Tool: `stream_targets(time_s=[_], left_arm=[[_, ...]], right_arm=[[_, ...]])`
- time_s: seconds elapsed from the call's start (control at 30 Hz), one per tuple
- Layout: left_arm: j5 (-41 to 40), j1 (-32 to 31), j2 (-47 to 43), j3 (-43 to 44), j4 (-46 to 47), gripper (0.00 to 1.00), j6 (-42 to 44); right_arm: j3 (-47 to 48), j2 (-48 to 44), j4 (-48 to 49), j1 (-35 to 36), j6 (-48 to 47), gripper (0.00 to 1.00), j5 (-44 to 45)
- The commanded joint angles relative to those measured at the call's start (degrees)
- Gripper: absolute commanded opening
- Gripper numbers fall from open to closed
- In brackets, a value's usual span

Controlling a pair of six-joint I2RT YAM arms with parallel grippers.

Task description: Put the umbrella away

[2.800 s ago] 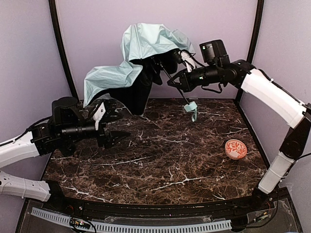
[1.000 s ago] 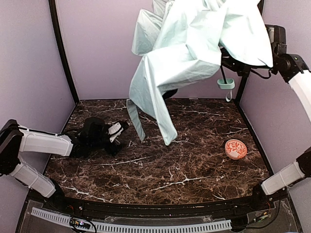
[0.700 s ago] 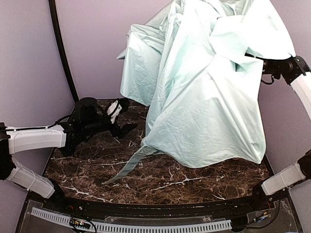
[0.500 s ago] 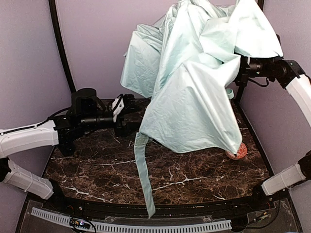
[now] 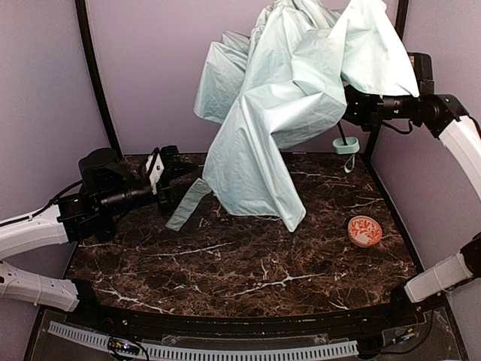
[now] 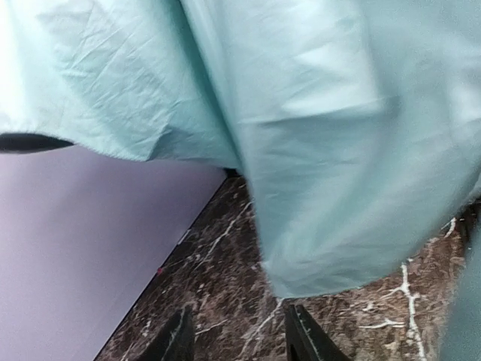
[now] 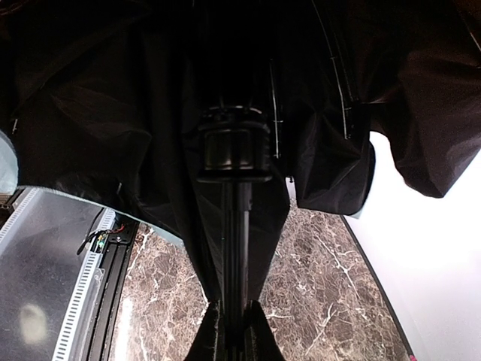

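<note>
Umbrella (image 5: 278, 105) gripped aloft by right end effector (image 7: 231, 323).

The left arm stretches well above the tabletop (image 5: 248, 263) from the near left, with its forearm almost level and pointing to the right. The left claw (image 5: 177, 179) has its two fingers apart. The right arm rises at the right edge and bends high, its forearm pointing left. The right claw (image 7: 231, 335) is pinched tight on the umbrella (image 7: 234, 248) shaft.
</note>
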Motion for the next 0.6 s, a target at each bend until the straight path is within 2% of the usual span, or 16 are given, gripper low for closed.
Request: stream_targets(time_s=[0.0, 0.07, 0.13, 0.2, 0.27, 0.37, 0.53, 0.57], left_arm=[[-3.7, 6.2, 1.3, 4.3, 6.7, 0.41, -2.0], [5.4, 9.4, 2.3, 7.0, 6.4, 0.4, -4.5], [14.0, 9.5, 3.2, 8.3, 6.0, 0.4, -3.5], [22.7, 9.5, 4.6, 9.9, 5.2, 0.38, -6.4], [27.4, 8.0, 5.9, 11.4, 4.2, 0.33, -8.9], [23.5, 1.6, 7.8, 11.8, 3.5, 0.4, -6.2], [12.8, 0.6, 15.1, 15.0, 6.6, 0.64, -9.8], [10.3, 0.6, 16.2, 15.7, 7.3, 0.66, -9.3]], right_arm=[[1.9, -0.6, 4.3, 0.4, 1.3, 0.0, -2.4], [1.7, -0.7, 4.2, 0.5, 1.3, 0.0, -2.3], [1.4, -0.8, 4.2, 0.6, 1.3, 0.0, -1.5], [1.3, -0.8, 4.1, 0.7, 1.4, 0.0, -0.7], [1.1, -0.7, 4.4, 0.7, 1.6, 0.0, -0.1], [0.8, -0.4, 5.1, 0.7, 2.1, 0.0, -0.3], [1.3, 0.6, 5.1, 1.3, 2.6, 0.0, -0.6], [1.3, 0.6, 4.9, 1.5, 2.6, 0.0, -0.6]])
